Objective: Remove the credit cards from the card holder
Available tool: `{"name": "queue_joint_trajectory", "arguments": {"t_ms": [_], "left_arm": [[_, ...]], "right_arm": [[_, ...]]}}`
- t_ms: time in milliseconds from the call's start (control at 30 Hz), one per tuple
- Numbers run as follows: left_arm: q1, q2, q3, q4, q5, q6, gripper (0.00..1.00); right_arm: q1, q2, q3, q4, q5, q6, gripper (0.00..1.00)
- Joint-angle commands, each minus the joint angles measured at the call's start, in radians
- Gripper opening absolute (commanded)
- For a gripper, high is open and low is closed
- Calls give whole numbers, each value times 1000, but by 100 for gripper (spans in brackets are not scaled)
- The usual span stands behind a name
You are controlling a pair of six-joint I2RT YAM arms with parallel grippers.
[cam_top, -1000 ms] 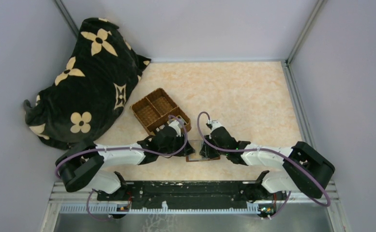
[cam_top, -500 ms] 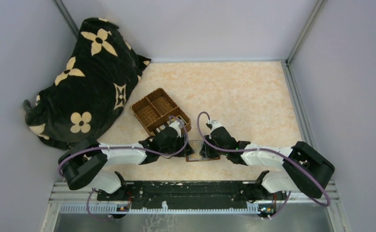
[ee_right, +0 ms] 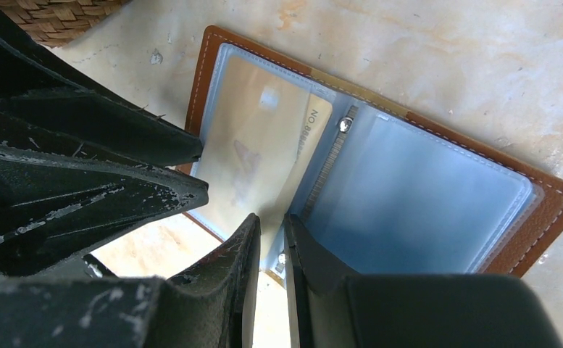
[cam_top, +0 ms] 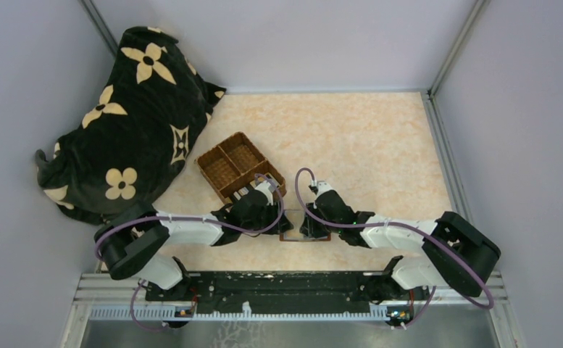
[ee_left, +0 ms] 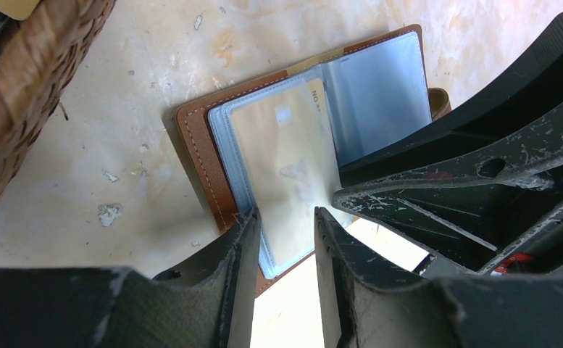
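Note:
The card holder (ee_right: 213,54) lies open on the table, brown with clear sleeves and a metal spine. A gold-tan credit card (ee_right: 253,156) sits slanted in the left sleeve, its top corner poking past the sleeve toward the spine. My right gripper (ee_right: 272,221) stands at the spine's near end with a narrow gap, the card's near corner below it. My left gripper (ee_left: 285,221) is open and straddles the near edge of that same sleeve and credit card (ee_left: 285,145). From above, both grippers (cam_top: 282,223) (cam_top: 309,226) meet over the card holder (cam_top: 295,226), hiding most of it.
A woven three-compartment basket (cam_top: 238,165) stands just behind the left gripper; its wall (ee_left: 39,72) is close on the left. A black flower-patterned blanket (cam_top: 126,123) is heaped at the back left. Grey walls close in the table.
The left arm's rear links have shifted slightly to the right. Both grippers stay at the card holder.

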Motion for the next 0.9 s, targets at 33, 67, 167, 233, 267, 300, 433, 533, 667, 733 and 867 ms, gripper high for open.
{"name": "queue_joint_trajectory", "arguments": {"t_ms": [33, 67, 167, 233, 267, 300, 433, 533, 667, 733, 867], "left_arm": [[-16, 47, 20, 49, 68, -21, 40], [-16, 51, 21, 60, 77, -24, 40], [-19, 61, 26, 88, 100, -32, 40], [-19, 63, 27, 111, 119, -41, 40], [-19, 62, 28, 123, 130, -46, 40], [-20, 61, 29, 132, 139, -49, 40], [-23, 52, 35, 151, 161, -58, 40], [-29, 35, 40, 151, 168, -61, 40], [-36, 6, 49, 131, 165, -58, 40], [-41, -10, 54, 120, 162, -57, 40], [-51, -33, 64, 104, 158, -55, 40]], "right_arm": [[6, 10, 0, 62, -17, 2, 19], [6, 11, 0, 62, -17, 2, 19], [6, 11, -2, 66, -17, 4, 19], [6, 13, -2, 66, -17, 3, 19], [6, 15, -1, 66, -16, 3, 19], [6, 16, -1, 66, -15, 3, 19], [6, 28, -1, 72, -15, 3, 19], [5, 36, -2, 76, -15, 3, 19], [5, 42, -4, 82, -15, 4, 19], [6, 43, -6, 85, -15, 3, 19], [6, 47, -10, 91, -13, 6, 19]]}}
